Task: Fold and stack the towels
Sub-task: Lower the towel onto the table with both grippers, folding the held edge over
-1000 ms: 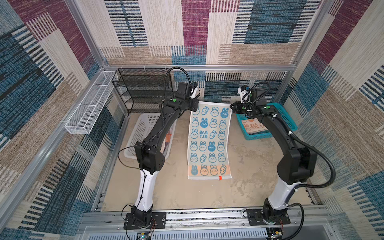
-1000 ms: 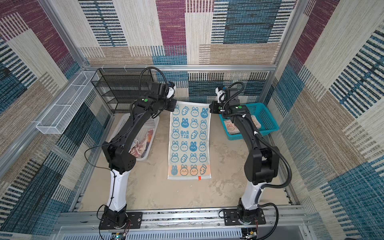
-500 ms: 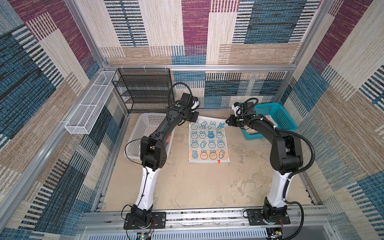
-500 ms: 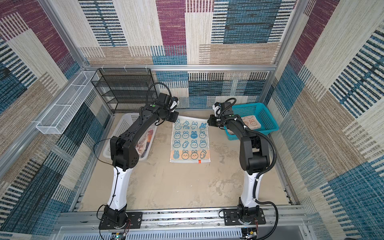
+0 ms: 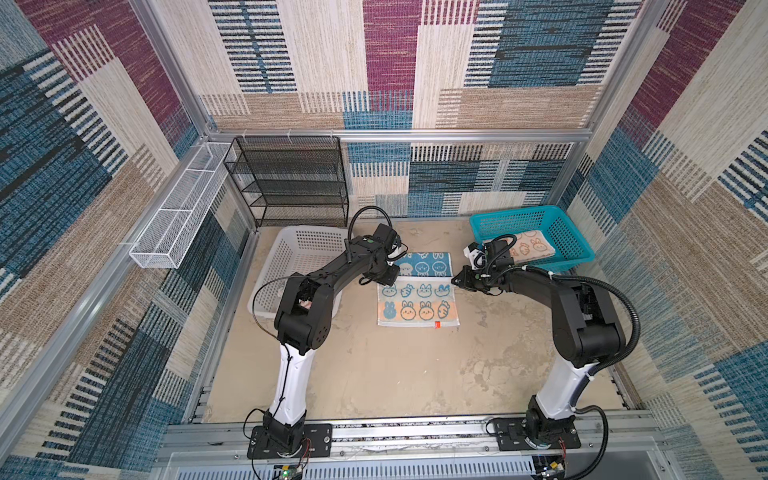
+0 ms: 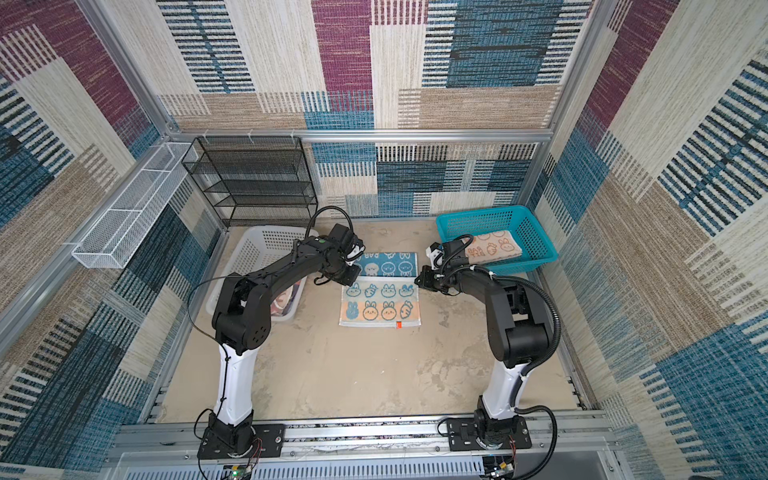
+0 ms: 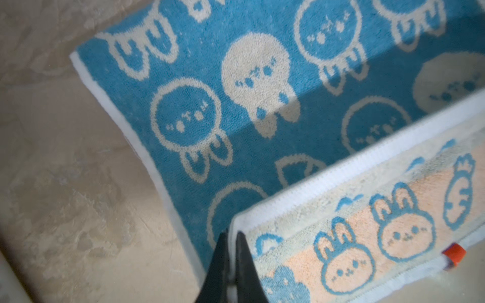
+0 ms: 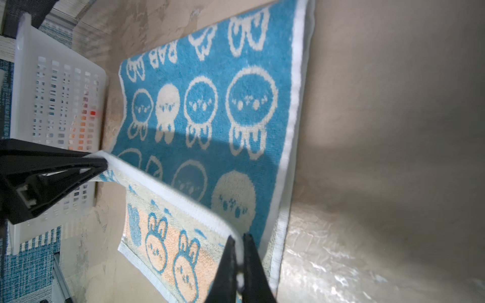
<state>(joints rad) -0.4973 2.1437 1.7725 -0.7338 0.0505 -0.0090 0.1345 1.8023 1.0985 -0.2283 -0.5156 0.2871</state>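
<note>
The blue-and-white rabbit towel lies on the sandy floor between the arms, its far part turned blue side up. A white hem runs across its middle. My left gripper is shut on that hem's left corner. My right gripper is shut on the right corner. A red tag marks the near edge. The orange-and-cream rabbit towel lies folded in the teal basket. A coloured cloth shows in the white basket, mostly hidden by my left arm.
A black wire shelf stands at the back left, beside a white wire tray on the left rail. Aluminium frame posts and patterned walls close in the cell. Bare floor stretches from the towel to the front rail.
A second ago the towel hung high from both grippers. They came down at the back, then drew the held hem toward the front, turning the far part blue side up.
</note>
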